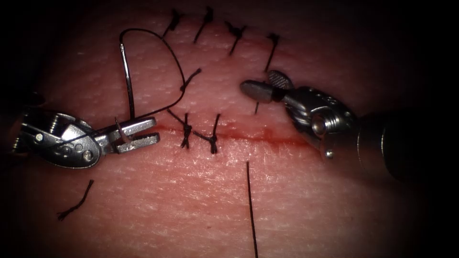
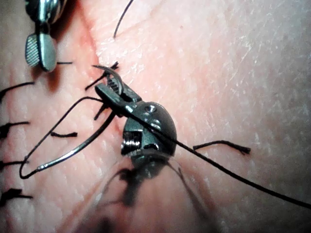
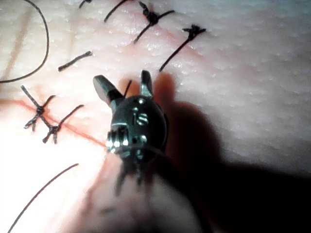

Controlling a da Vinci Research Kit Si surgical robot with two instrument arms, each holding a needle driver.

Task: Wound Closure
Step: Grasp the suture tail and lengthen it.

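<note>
My left tool (image 1: 155, 131) sits at the left end of the cut (image 1: 272, 137), jaws shut on the curved needle (image 1: 128, 81) a short way behind its tip. The needle is out of the tissue; its body rises from the jaws and its short tip end pokes out the other side (image 2: 107, 73). Black thread (image 1: 172, 52) loops from the needle's tail and runs back past the left tool (image 2: 233, 174). My right tool (image 1: 257, 80) hovers just above the cut's middle with its jaws open (image 3: 121, 77) and nothing in them.
Two knotted stitches (image 1: 185, 130) (image 1: 213, 138) cross the cut, with red fluid along it. A row of several stitches (image 1: 236, 33) lies higher up. A loose cut thread end (image 1: 76, 203) lies at lower left. A long thread (image 1: 250, 205) runs down from below the cut.
</note>
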